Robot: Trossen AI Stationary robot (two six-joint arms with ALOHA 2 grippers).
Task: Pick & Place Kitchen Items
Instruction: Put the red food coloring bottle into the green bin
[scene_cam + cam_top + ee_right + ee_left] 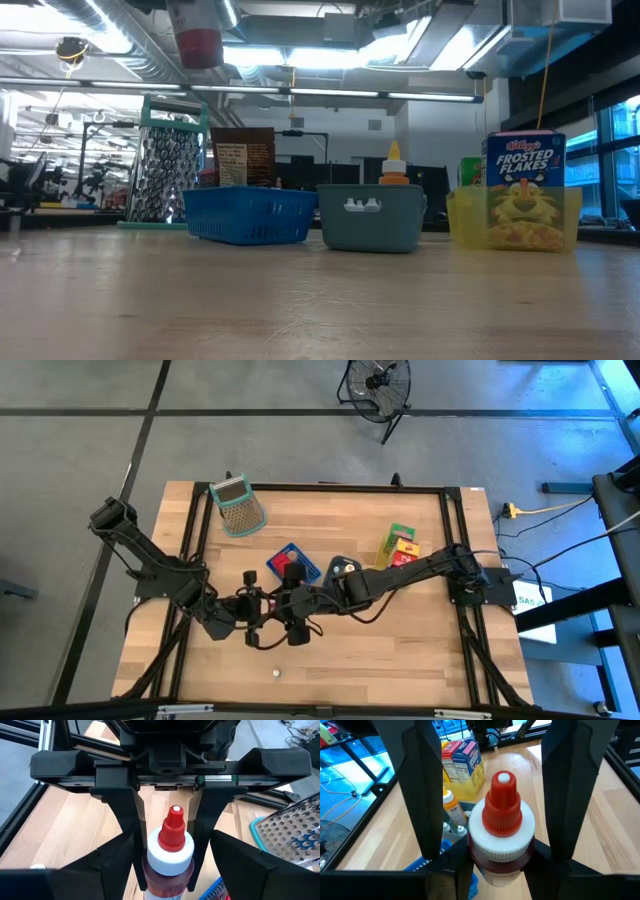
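**ITEM:** squeeze bottle (502, 827). Red nozzle cap, white ribbed collar, dark red contents.

**LOC:** in the air over mid-table, between the two grippers, nozzle pointing up. Not resting on anything.

**TOOLS:**
- Left gripper (502, 862) is clamped on the bottle body just under the collar, one finger each side.
- Right gripper (172, 870) faces it, fingers spread wide either side of the bottle w/ clear gaps. It touches nothing and holds nothing.

**HANDLING (est.):**
- Small and light, prob. part full.
- Plastic wall likely gives under a hard squeeze, so moderate grip only.
- Smooth round body, so it may twist or slip in flat pads.
- Collar is stiff and ribbed and makes a good stop against sliding.
- Cap tapers: poor hold, avoid.
- Not fragile, but a squeeze could leak if the cap is loose.

**TAKE HOLD:** on the body, clear of the left fingers, or across the collar. Pads square to the bottle axis.

**LABELS:**
- None readable on the bottle.
- Cereal box (525, 190) in the yellow tray (465, 228) reads "Kellogg's FROSTED FLAKES".
- Brown packet (243, 155) in the blue basket (250, 215) has print too small to read.

**ALSO ON TABLE:** teal bin (370, 218), grater (170, 170).
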